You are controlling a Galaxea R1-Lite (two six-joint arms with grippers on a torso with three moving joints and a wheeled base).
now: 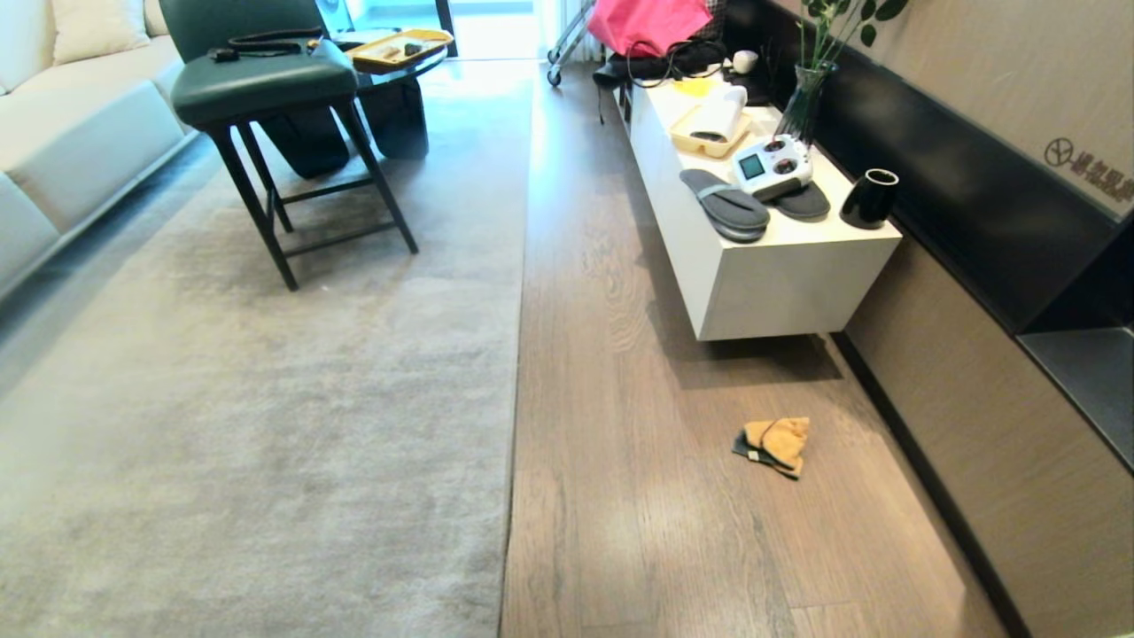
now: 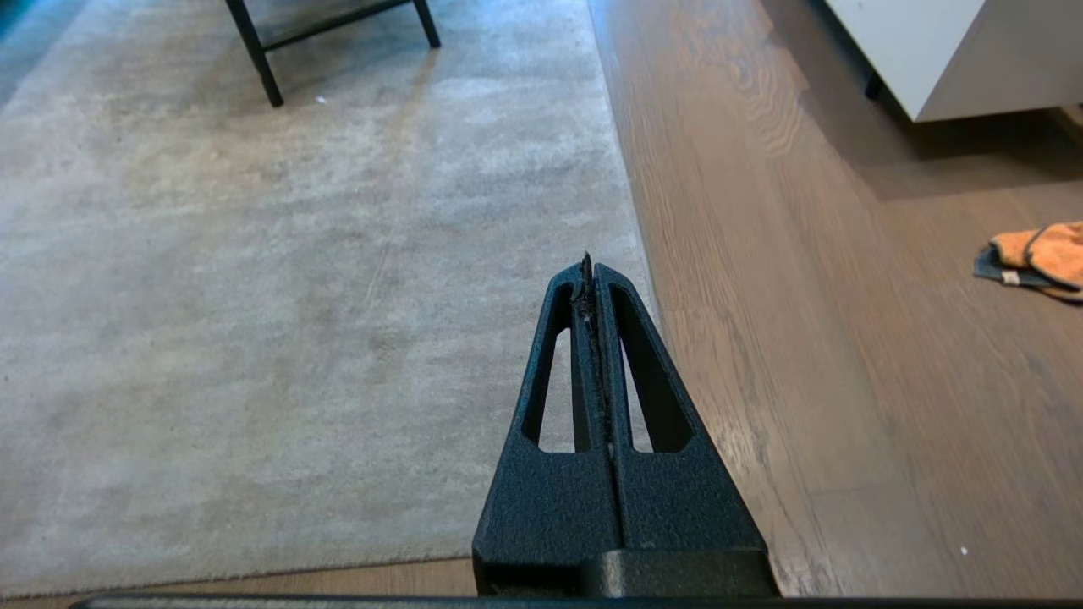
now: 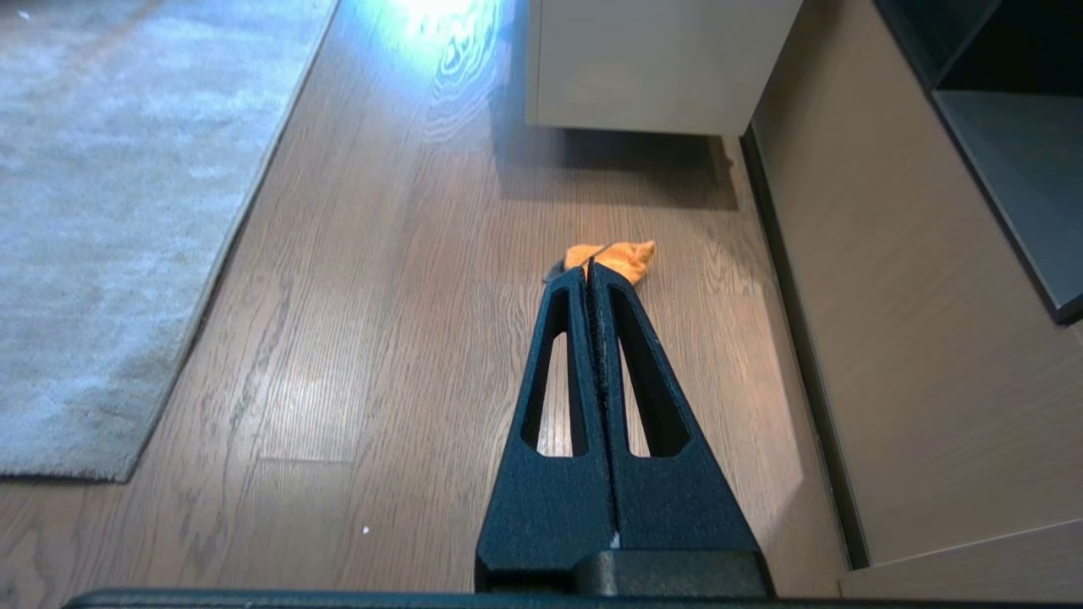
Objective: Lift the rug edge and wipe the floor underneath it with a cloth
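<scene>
**Cloth loose on floor, rug edge flat, both grippers pinched closed and empty**

Head view: rug (image 1: 257,399) covering left side, rug edge (image 1: 521,292) running straight up the frame, lying flat on floor (image 1: 638,496). Cloth (image 1: 773,445) crumpled on bare planks, well apart from rug edge, near front corner of white cabinet (image 1: 780,275). On cabinet top: 2 grey slippers (image 1: 726,206), white controller (image 1: 772,167), black cup (image 1: 870,198), glass vase (image 1: 804,105), yellow tray (image 1: 709,137). Green chair (image 1: 266,97) standing on rug, sofa (image 1: 62,124) at far left. No arm in frame.

Left wrist view: left gripper (image 2: 587,266) hanging above rug, just beside rug edge (image 2: 630,211). Fingers pressed together tip to tip, nothing between them. Cloth (image 2: 1036,258) off on floor (image 2: 846,355) toward cabinet (image 2: 948,51). Chair legs (image 2: 262,68) on rug.

Right wrist view: right gripper (image 3: 589,269) raised over floor (image 3: 406,338), pointing toward cloth (image 3: 622,256). Fingers fully together, holding nothing; tips overlap cloth in frame, contact not determinable. Rug corner (image 3: 93,423) off to one side, cabinet (image 3: 651,68) beyond cloth, wall panel (image 3: 914,338) on other side.
</scene>
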